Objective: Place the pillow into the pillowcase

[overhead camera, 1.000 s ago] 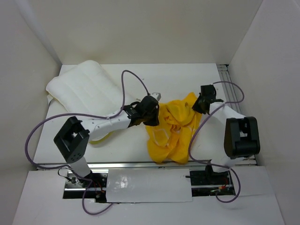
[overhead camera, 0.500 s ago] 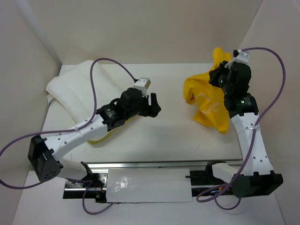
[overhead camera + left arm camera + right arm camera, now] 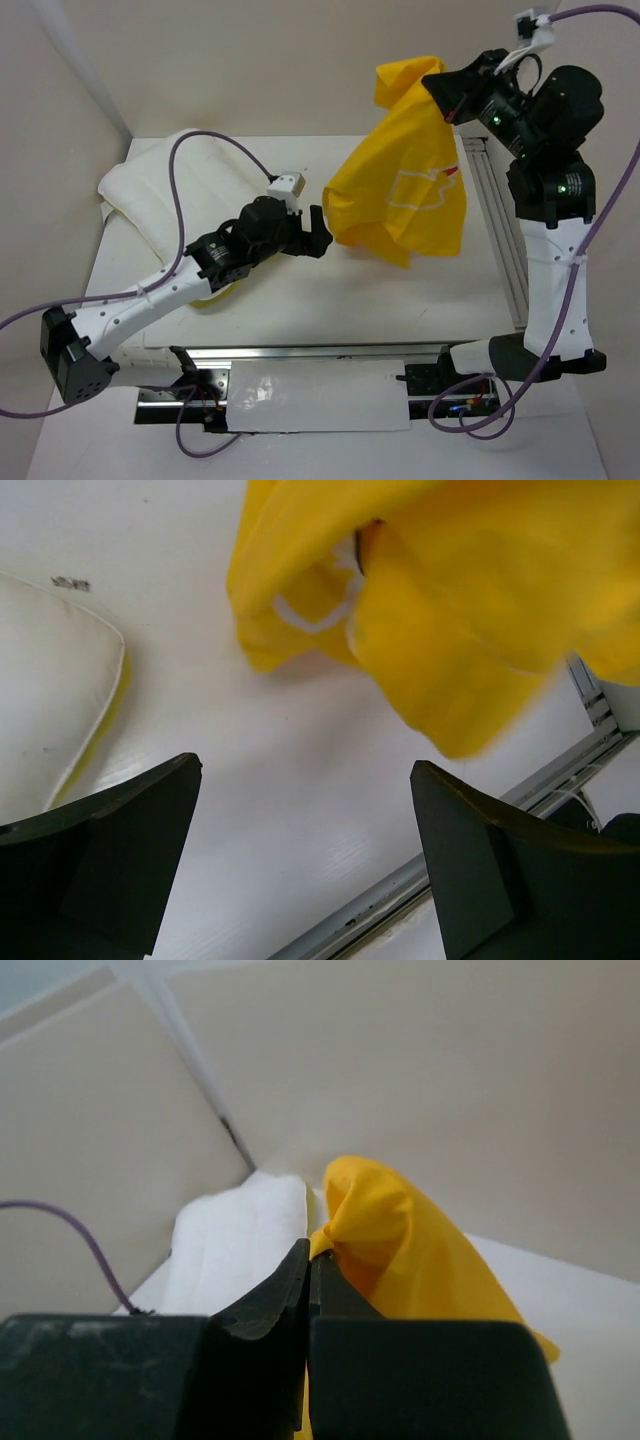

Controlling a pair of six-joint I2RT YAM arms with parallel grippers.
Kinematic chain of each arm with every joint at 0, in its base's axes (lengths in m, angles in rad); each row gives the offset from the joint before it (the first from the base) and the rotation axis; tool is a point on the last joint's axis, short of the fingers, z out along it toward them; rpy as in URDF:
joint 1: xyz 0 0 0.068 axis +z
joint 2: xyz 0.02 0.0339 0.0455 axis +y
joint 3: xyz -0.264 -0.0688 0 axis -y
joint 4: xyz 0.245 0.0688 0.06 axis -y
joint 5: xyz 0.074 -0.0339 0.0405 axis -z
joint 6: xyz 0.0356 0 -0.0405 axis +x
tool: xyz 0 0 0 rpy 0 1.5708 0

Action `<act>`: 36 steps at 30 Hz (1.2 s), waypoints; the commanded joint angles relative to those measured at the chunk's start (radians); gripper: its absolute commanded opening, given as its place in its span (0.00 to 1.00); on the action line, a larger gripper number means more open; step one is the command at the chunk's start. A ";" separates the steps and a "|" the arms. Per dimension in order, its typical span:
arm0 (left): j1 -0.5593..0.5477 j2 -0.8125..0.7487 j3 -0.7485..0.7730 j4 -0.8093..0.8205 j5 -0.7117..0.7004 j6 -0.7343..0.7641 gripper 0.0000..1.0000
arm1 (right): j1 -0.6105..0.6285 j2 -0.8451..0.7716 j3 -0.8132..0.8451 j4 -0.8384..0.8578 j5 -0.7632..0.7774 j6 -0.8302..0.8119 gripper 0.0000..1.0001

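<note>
The yellow pillowcase (image 3: pixel 405 200) hangs in the air over the right half of the table, pinched at its top corner by my right gripper (image 3: pixel 443 95), which is shut on it. In the right wrist view the fabric (image 3: pixel 400 1240) bunches out from between the closed jaws of my right gripper (image 3: pixel 312 1252). The white pillow (image 3: pixel 175 190) lies at the back left of the table, and its yellow-edged corner (image 3: pixel 50 690) shows in the left wrist view. My left gripper (image 3: pixel 318 232) is open and holds nothing, just left of the hanging pillowcase (image 3: pixel 430 610). Its fingers (image 3: pixel 130 850) frame bare table.
White walls enclose the table on three sides. A metal rail (image 3: pixel 495 230) runs along the right edge and another (image 3: pixel 330 350) along the near edge. Purple cables (image 3: pixel 180 200) loop over the left arm and the pillow.
My left gripper let go of the pillowcase and opened. The right arm lifted the pillowcase off the table, up and toward the back right, where it now hangs unfolded.
</note>
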State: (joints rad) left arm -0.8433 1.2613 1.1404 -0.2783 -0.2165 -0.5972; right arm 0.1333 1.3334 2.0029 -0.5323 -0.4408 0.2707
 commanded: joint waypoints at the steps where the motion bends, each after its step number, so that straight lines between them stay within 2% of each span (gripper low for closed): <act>1: -0.005 -0.068 -0.004 -0.013 -0.095 0.033 0.99 | 0.003 0.030 0.161 -0.001 0.121 0.064 0.00; 4: -0.005 -0.100 -0.013 -0.033 -0.132 0.033 0.99 | 0.003 0.065 0.220 -0.053 0.265 0.094 0.00; 6: -0.005 -0.100 -0.013 -0.033 -0.146 0.033 0.99 | 0.003 0.066 0.194 -0.064 0.402 0.094 0.00; 9: 0.006 -0.100 -0.013 -0.073 -0.179 0.042 0.99 | 0.003 0.066 0.027 -0.103 0.615 0.058 0.00; 11: 0.016 -0.071 -0.004 -0.102 -0.198 0.028 0.99 | -0.009 0.066 -0.183 -0.130 0.709 0.058 0.06; 12: 0.026 -0.071 -0.004 -0.128 -0.198 0.028 0.99 | -0.018 0.079 -0.257 -0.142 0.772 0.058 0.11; 14: 0.035 -0.044 -0.004 -0.140 -0.198 0.019 0.99 | -0.053 0.114 -0.443 -0.152 0.804 0.071 0.22; 16: 0.056 -0.025 -0.004 -0.140 -0.185 0.030 0.99 | -0.087 0.203 -0.513 -0.118 0.829 0.088 0.27; 18: 0.084 0.022 -0.004 -0.140 -0.137 0.030 0.99 | -0.148 0.330 -0.501 -0.142 0.829 0.088 0.40; 20: 0.093 0.053 0.007 -0.173 -0.092 0.030 0.99 | -0.170 0.401 -0.408 -0.205 0.838 0.107 0.62; 21: 0.093 0.075 0.007 -0.173 -0.081 0.030 0.99 | -0.170 0.421 -0.394 -0.234 0.865 0.120 0.80; 22: 0.093 0.075 -0.008 -0.182 -0.069 0.008 0.99 | -0.170 0.421 -0.394 -0.235 0.866 0.134 0.82; 24: 0.102 0.084 -0.031 -0.194 -0.055 -0.025 0.99 | -0.170 0.322 -0.478 -0.198 0.875 0.160 0.89; 25: 0.102 0.084 -0.062 -0.209 -0.041 -0.047 0.99 | -0.170 0.276 -0.527 -0.152 0.854 0.176 1.00; 26: 0.102 0.084 -0.077 -0.210 -0.041 -0.102 0.99 | -0.170 0.230 -0.637 -0.129 0.837 0.199 1.00; 30: 0.121 0.041 -0.149 -0.225 -0.067 -0.196 0.99 | -0.170 0.021 -0.872 -0.083 0.734 0.243 1.00; 34: 0.153 0.030 -0.162 -0.225 -0.081 -0.216 0.99 | -0.170 -0.129 -1.022 -0.115 0.643 0.298 1.00; 36: 0.164 0.039 -0.162 -0.216 -0.072 -0.216 0.99 | -0.170 -0.209 -1.081 -0.156 0.655 0.346 1.00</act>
State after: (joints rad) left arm -0.6949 1.3327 0.9703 -0.5240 -0.2722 -0.7647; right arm -0.0418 1.1652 1.0069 -0.6563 0.2543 0.5312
